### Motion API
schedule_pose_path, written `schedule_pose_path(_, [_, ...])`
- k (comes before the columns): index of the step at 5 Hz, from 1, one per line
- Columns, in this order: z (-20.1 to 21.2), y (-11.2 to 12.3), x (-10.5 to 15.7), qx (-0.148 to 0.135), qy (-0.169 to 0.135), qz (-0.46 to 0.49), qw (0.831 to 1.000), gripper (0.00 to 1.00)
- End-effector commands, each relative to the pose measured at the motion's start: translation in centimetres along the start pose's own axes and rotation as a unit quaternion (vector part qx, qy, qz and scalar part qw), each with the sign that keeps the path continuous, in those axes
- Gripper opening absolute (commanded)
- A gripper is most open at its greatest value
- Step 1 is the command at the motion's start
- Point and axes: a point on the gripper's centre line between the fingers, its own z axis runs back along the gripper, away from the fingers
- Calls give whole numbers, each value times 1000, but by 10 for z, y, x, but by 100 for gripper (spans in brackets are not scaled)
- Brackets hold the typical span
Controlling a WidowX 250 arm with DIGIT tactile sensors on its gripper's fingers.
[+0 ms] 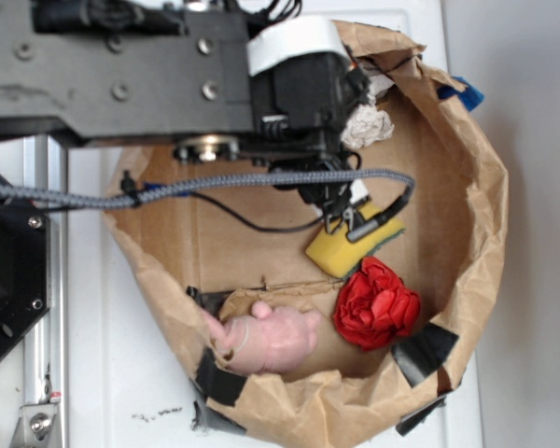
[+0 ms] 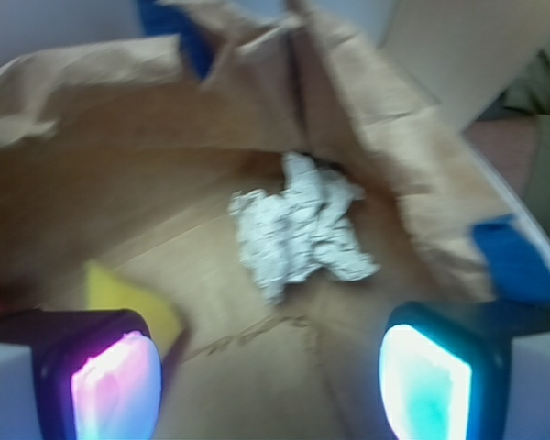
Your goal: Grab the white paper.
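Nothing has been grasped yet. The white paper is seen lying crumpled on the floor of the brown paper bag, close to its far wall, with the yellow sponge off to one side. The pincer is held wide open and empty — its two pads are spread apart, short of the wad. The approach, descent and closing are judged to be left.

The scene stands on a white table top, bright under even light, with some small dark specks near the lower edge. At the right side a pale grey surface runs along it (wall or floor, I cannot tell).
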Motion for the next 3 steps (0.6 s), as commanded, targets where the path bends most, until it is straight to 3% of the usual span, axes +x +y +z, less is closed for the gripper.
schedule_pose_path(1, [16, 1, 13, -10, -26, 5, 1000, 100])
schedule_pose_path(2, [16, 1, 13, -10, -26, 5, 1000, 100])
schedule_pose_path(3, [-6, -15, 19, -10, -11, 36, 999, 100])
